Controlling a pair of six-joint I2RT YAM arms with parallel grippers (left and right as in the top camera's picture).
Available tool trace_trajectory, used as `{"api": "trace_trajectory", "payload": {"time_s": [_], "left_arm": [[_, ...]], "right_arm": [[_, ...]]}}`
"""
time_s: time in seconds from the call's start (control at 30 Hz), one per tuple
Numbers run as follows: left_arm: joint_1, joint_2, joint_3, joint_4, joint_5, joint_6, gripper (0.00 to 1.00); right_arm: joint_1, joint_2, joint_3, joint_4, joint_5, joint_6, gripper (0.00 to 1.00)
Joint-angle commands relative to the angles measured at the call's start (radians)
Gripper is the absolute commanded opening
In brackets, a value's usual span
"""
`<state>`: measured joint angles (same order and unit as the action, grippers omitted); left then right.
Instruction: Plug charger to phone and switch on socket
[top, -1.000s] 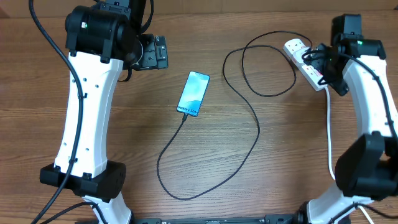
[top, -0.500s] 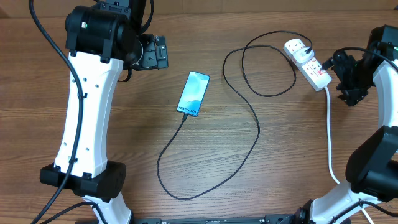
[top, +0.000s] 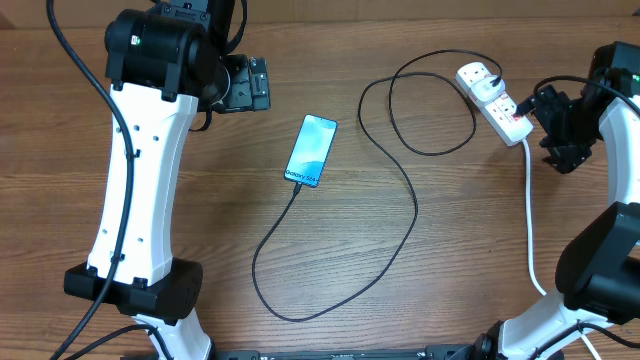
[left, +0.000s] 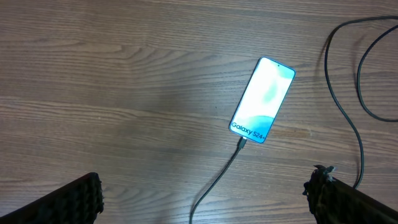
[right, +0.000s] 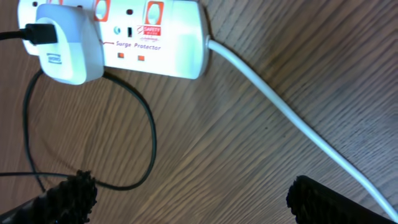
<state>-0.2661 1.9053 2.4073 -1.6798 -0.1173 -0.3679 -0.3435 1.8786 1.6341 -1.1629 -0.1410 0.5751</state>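
Mid-table: phone (top: 311, 150), flat, screen up and lit, "Galaxy" edge toward the robot. Tip of charger (top: 416, 212) at that short edge; looks seated, so plugging step likely done. Slack cable lying in wide loops across table (top: 470, 260), with no strain at either end and nothing needing a hold.

Far right: socket (top: 493, 100), set at an angle, white adapter (right: 62, 43) pushed into one outlet, black cable leaving it. Thick lead (right: 261, 87) trailing toward the robot's side.

Just beside socket's near end: right gripper (top: 560, 125). Hangs clear, not touching, jaws spread wide, empty. Likely posted there for the switch, perhaps the one step outstanding. Red switches (right: 155, 9) cropped at top of wrist view; cannot tell on or off. Hint of power in the lit screen, no proof.

Up and left of phone, well apart: left gripper (top: 245, 85), jaws likewise spread, gripping nothing. From its wrist view, phone and connector in plain sight. Fair post for steadying phone if connector needs reseating.
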Motion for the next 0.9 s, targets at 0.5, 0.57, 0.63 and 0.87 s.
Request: {"api": "trace_trajectory", "payload": {"time_s": [0.5, 0.57, 0.63, 0.87], "left_arm": [[0.005, 0.003, -0.005, 0.001, -0.016, -0.014, 1.0], [0.005, 0.003, -0.005, 0.001, -0.016, -0.014, 1.0], [0.005, 0.003, -0.005, 0.001, -0.016, -0.014, 1.0], [0.006, 0.003, -0.005, 0.001, -0.016, -0.014, 1.0]], "right_arm": [[0.004, 0.0, 0.002, 0.149, 0.098, -0.113, 1.0], [0.004, 0.0, 0.006, 0.169, 0.097, -0.118, 1.0], [0.004, 0.006, 0.025, 0.174, 0.087, -0.146, 1.0], [0.004, 0.175, 0.301, -0.006, 0.042, -0.252, 1.0]]}}
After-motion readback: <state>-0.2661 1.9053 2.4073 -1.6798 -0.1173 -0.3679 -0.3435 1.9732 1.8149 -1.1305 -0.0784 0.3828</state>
